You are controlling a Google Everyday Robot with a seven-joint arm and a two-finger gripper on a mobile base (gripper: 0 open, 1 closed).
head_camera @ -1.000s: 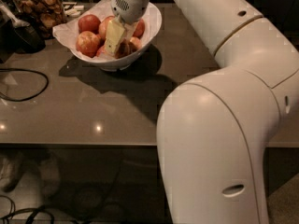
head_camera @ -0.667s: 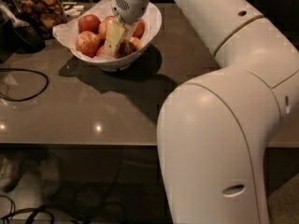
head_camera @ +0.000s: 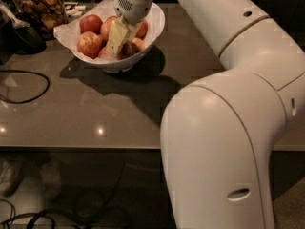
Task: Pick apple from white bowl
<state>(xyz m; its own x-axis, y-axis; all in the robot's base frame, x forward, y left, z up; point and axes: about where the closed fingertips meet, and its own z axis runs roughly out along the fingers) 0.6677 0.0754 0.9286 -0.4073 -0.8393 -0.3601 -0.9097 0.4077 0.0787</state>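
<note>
I see the hand (head_camera: 120,46) low inside the white bowl (head_camera: 157,25), the apple (head_camera: 129,48) touching just beneath it, but I cannot tell if it is grasping.

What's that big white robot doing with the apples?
The robot is trying to pick an apple. Its arm reaches down into the white bowl on the table, and the gripper is low among the fruit, right beside the apple with the brownish dimple. That apple sits in the bowl, not yet lifted out. Red apples lie around it, and a glass jar of brown snacks stands nearby.
</note>
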